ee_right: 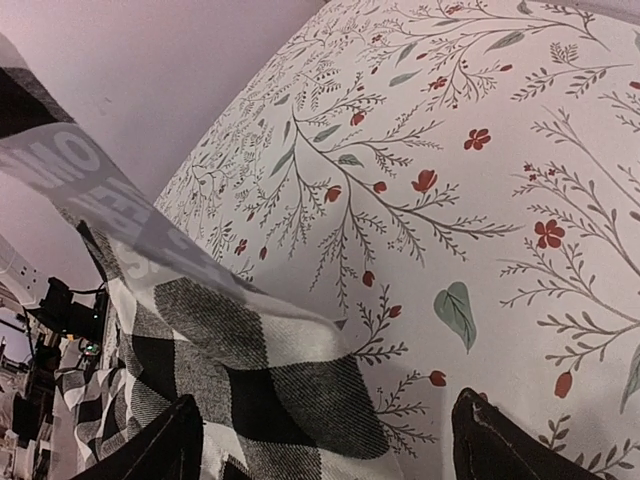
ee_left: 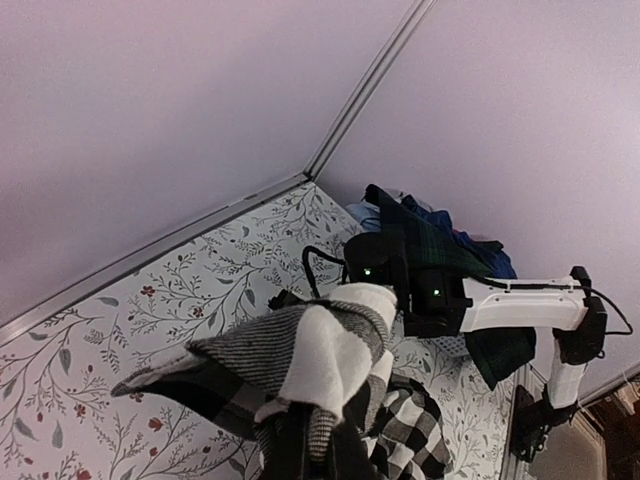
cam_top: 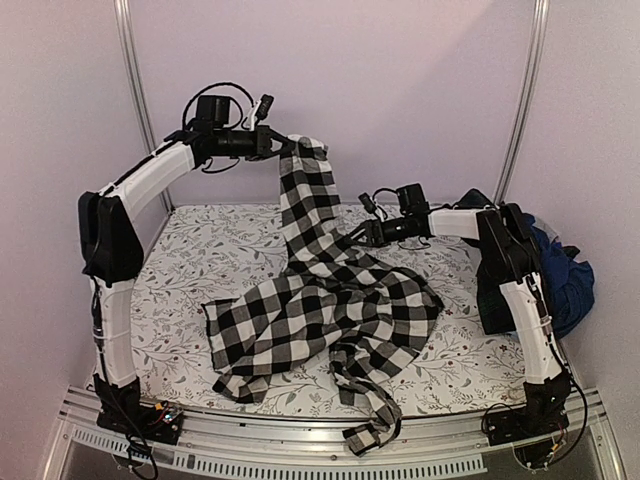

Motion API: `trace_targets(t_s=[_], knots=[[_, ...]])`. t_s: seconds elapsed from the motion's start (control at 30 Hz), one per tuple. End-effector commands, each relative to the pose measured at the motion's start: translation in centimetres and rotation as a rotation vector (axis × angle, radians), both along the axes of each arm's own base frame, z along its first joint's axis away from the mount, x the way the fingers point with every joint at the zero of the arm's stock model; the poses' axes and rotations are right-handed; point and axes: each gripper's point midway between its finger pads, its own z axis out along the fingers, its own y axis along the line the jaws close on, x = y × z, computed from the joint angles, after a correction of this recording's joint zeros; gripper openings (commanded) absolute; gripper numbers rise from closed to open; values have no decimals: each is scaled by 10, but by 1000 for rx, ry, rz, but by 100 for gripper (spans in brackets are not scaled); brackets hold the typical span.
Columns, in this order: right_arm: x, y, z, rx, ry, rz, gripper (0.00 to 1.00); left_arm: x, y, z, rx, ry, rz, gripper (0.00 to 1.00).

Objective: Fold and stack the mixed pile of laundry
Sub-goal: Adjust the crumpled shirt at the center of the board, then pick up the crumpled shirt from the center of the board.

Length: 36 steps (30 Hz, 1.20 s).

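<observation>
The black-and-white checked shirt (cam_top: 320, 300) lies spread on the floral table covering (cam_top: 190, 250), with one end lifted high. My left gripper (cam_top: 283, 147) is shut on that raised end at the back left; in the left wrist view the bunched cloth (ee_left: 310, 350) hides its fingers. My right gripper (cam_top: 358, 232) stands open just above the table beside the hanging strip. In the right wrist view a corner of the shirt (ee_right: 300, 390) lies between its spread fingers (ee_right: 165, 445), and I see no pinch. The rest of the mixed laundry pile (cam_top: 565, 275) sits at the far right.
The pile of dark plaid and blue pieces (ee_left: 440, 245) rests against the right wall behind the right arm. A narrow strip of the shirt (cam_top: 370, 425) trails over the table's front edge onto the metal rail. Walls close in the back and both sides.
</observation>
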Motion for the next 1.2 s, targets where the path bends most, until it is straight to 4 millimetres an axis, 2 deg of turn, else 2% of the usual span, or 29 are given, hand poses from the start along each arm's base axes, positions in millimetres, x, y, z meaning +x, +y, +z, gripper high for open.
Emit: trace_targets(t_s=[0.0,0.07,0.13,0.2,0.33,0.37,0.43,0.5,0.57,0.6,0.67,0.7,0.73,0.77,0.8,0.83,0.87,0.9,0.93,0.97,1.0,1.1,1.17], knots=[[-3,12,7,96,20,53,82,-33,-5,78,-92,-164,-72,0],[-3,16,16,128,17,65,79,-35,-3,84,-96,-176,-68,0],[-1,18,27,154,11,71,67,-38,-1,88,-99,-179,-71,0],[-1,19,36,167,13,74,48,-42,-1,90,-98,-183,-67,0],[-1,18,64,176,-17,65,3,-54,-1,101,-61,-224,-47,0],[-1,16,69,173,-21,56,0,-59,-1,102,-47,-227,-40,0],[-2,10,88,172,-42,35,0,-75,-4,101,5,-254,-41,0],[0,-2,103,163,-50,-4,0,-98,-10,90,84,-272,-50,0],[0,-14,112,151,-55,-38,0,-135,-32,68,201,-299,-81,0],[0,-22,124,150,-73,-59,0,-156,-44,53,265,-312,-115,0],[-2,-32,139,156,-88,-75,0,-211,-74,7,413,-318,-225,2],[-6,-35,141,150,-67,-81,0,-236,-84,-17,493,-318,-272,9],[-11,-38,151,152,-74,-84,0,-256,-87,-41,570,-300,-301,21],[-16,-40,158,153,-83,-81,0,-265,-84,-59,600,-235,-292,38],[-20,-41,160,152,-83,-80,0,-266,-77,-64,580,-165,-270,51],[-25,-43,169,154,-93,-78,0,-261,-66,-64,527,-99,-241,56],[-29,-45,168,149,-89,-80,0,-255,-51,-48,438,-77,-193,60],[-33,-46,173,149,-97,-81,0,-241,-33,-49,386,-44,-125,64],[-36,-48,175,148,-102,-81,0,-228,-9,-30,304,-59,-15,75],[-41,-49,184,154,-116,-79,0,-208,22,-31,257,-34,122,88],[-46,-50,190,156,-123,-77,0,-192,52,-39,214,18,235,94],[-58,-53,202,155,-135,-70,0,-160,121,-83,170,186,432,96],[-66,-56,210,153,-149,-61,0,-148,139,-115,195,266,466,98]])
